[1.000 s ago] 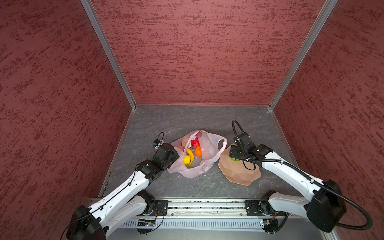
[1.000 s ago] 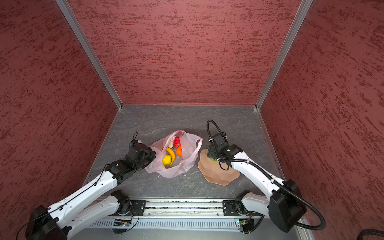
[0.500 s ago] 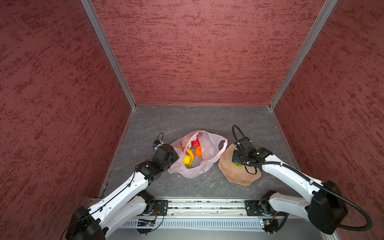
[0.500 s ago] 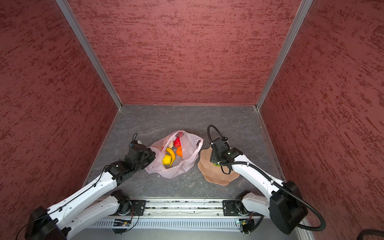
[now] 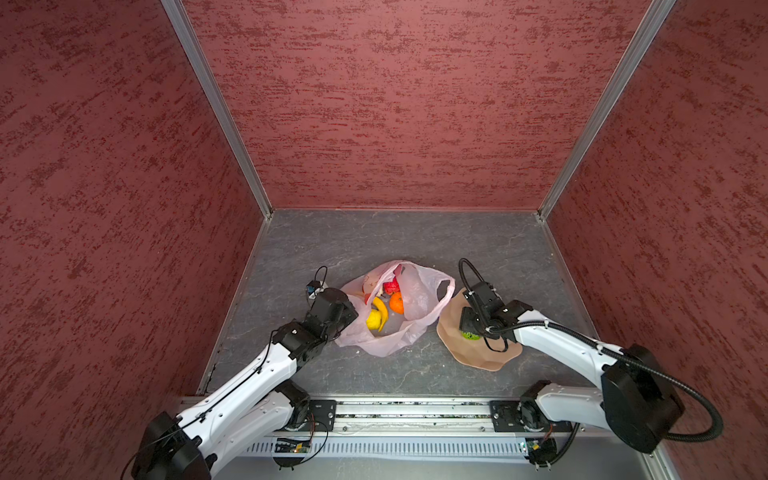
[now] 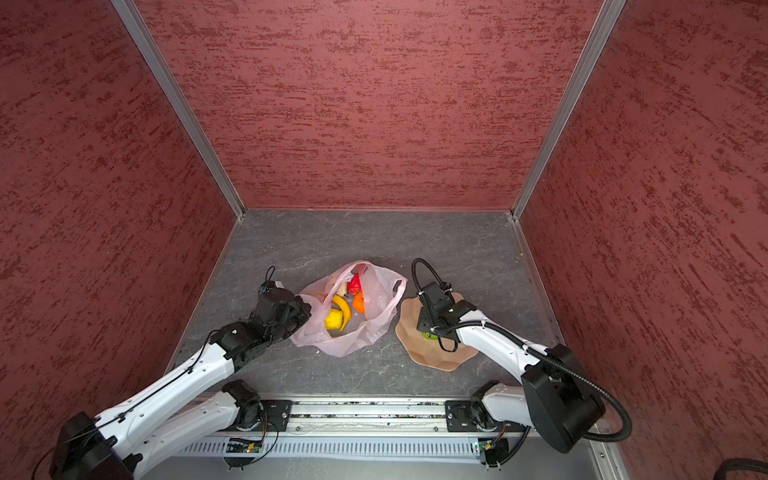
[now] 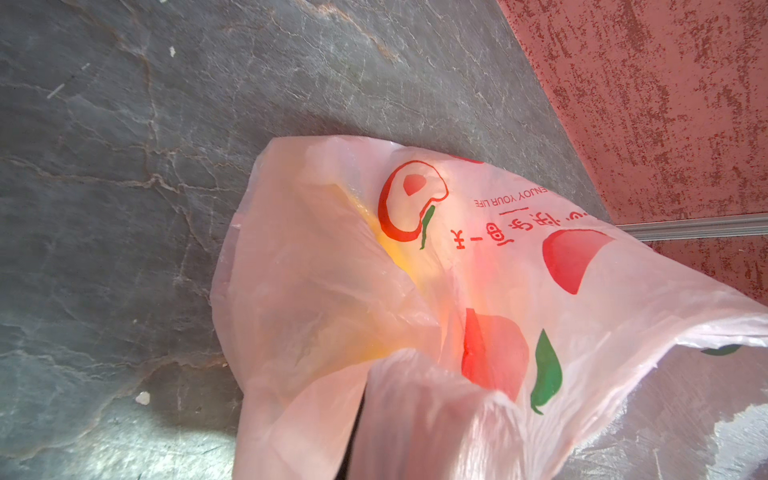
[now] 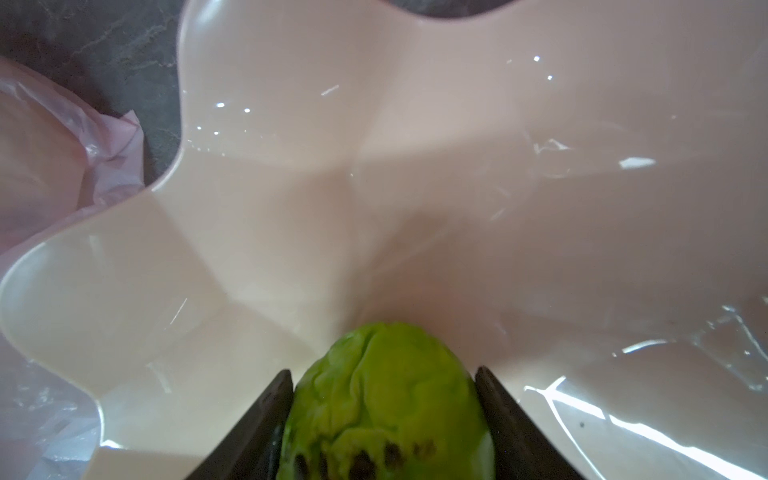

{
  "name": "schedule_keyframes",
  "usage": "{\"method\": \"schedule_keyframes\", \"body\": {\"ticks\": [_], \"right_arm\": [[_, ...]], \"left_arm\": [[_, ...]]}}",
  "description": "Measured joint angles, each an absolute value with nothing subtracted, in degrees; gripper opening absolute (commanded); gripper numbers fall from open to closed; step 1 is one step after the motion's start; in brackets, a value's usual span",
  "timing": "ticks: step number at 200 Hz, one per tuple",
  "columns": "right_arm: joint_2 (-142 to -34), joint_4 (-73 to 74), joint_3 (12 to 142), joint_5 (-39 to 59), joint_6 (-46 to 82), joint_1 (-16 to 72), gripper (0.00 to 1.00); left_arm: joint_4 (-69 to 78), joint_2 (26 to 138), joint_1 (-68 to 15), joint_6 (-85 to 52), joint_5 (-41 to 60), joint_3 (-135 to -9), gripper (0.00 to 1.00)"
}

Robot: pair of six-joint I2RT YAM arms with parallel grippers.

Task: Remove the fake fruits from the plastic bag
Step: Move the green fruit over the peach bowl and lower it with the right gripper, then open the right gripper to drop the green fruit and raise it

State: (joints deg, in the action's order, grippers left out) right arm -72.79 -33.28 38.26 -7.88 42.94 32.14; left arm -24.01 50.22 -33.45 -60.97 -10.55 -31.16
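Count: one plastic bag [image 5: 419, 291] lying open on the desk [image 5: 374, 245]; one tan dish [image 5: 486, 357] just beside it; fake fruits visible, six in all; inside the bag mouth, five: one red ball [image 5: 390, 286], one orange [image 5: 396, 302], one banana [image 5: 381, 309], one lemon [image 5: 372, 321], one cream piece [image 6: 341, 289], partly hidden; outside the bag, one green ball [image 8: 386, 407], low over the dish; right tool [image 8: 382, 374] grasping it, a finger on each side; contact of ball with dish unclear; left tool [image 5: 341, 322] clenched on the bag's edge film.
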Motion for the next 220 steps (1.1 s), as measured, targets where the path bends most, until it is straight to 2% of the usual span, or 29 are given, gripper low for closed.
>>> {"method": "schedule_keyframes", "body": {"ticks": [49, 117, 131, 164, 179, 204, 220], "right_arm": [[-72.9, -32.82, 37.91, -8.01, 43.09, 32.14, 0.84], [-70.39, -39.59, 42.44, -11.14, 42.3, 32.12, 0.87], [-69.08, -43.11, 46.78, -13.34, 41.82, 32.14, 0.85], [-65.1, -49.56, 60.2, -18.65, 38.92, 32.1, 0.67], [-64.45, -50.0, 66.92, -19.44, 36.88, 32.14, 0.63], [-66.7, -49.06, 76.53, -19.62, 33.47, 34.39, 0.58], [-71.11, -47.81, 81.87, -19.99, 31.53, 38.92, 0.55]], "left_arm": [[-24.05, 50.41, -33.45, -60.95, -10.55, -31.16, 0.0], [-24.01, 50.41, -33.45, -60.73, -10.57, -31.16, 0.0], [-23.99, 50.41, -33.45, -60.66, -10.59, -31.16, 0.0], [-23.97, 50.41, -33.45, -60.47, -10.59, -31.16, 0.0], [-23.97, 50.41, -33.45, -60.14, -10.59, -31.16, 0.0], [-23.97, 50.41, -33.45, -59.88, -10.59, -31.16, 0.0], [-23.97, 50.41, -33.45, -59.88, -10.59, -31.16, 0.0]]}}
